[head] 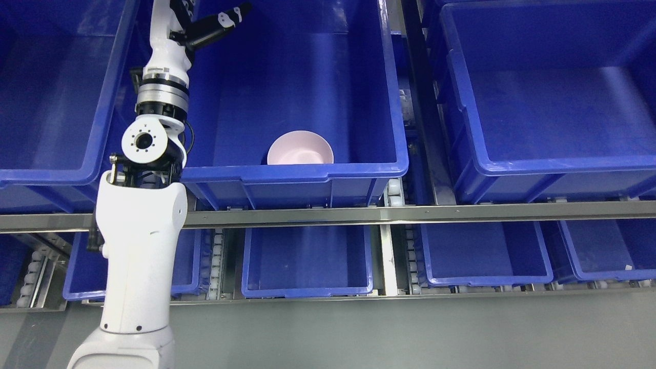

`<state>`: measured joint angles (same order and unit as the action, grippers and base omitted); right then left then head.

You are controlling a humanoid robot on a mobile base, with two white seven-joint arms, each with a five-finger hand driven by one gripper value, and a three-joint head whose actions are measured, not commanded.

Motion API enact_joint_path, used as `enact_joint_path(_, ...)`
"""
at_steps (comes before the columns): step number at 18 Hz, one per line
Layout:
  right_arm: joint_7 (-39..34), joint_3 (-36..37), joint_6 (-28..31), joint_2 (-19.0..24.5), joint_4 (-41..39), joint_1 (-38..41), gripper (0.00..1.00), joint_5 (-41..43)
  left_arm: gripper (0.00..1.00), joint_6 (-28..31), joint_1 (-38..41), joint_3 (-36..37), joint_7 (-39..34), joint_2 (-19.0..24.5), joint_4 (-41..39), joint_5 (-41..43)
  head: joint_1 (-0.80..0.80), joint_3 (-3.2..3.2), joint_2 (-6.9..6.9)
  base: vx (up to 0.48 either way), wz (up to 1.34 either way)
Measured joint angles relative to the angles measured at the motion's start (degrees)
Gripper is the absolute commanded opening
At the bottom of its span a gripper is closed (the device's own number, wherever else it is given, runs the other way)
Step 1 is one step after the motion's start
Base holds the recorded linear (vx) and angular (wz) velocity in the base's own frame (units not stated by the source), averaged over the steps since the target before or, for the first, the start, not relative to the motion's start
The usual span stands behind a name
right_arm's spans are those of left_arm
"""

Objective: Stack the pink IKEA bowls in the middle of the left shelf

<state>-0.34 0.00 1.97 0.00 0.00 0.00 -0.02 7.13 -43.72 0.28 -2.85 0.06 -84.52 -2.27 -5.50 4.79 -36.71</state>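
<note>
Our left hand (215,25), open and empty, hangs at the bin's (318,171) back-left; the bowl (300,148) sits against the front wall.

The scene is brightly and evenly lit from above. Soft glare washes the floors and inner walls of the blue bins (307,77), strongest in the upper right of the frame, where the plastic pales to a milky sheen. The lower shelf bins (307,261) sit in dimmer shade under the metal rail (359,214). The white arm (138,256) at lower left is crisp, nearly overexposed. Focus is sharp throughout; straight edges bow slightly toward the frame's borders.
</note>
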Motion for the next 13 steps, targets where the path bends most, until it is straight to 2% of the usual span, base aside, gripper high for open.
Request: enact_joint_path(13,0.0,0.0,-0.01,0.0,0.0,0.0,1.0,0.01,1.0,3.0,-2.35,-1.13,-0.06,-0.05,-0.47,0.0,0.0,0.0,0.0,0.0,0.0)
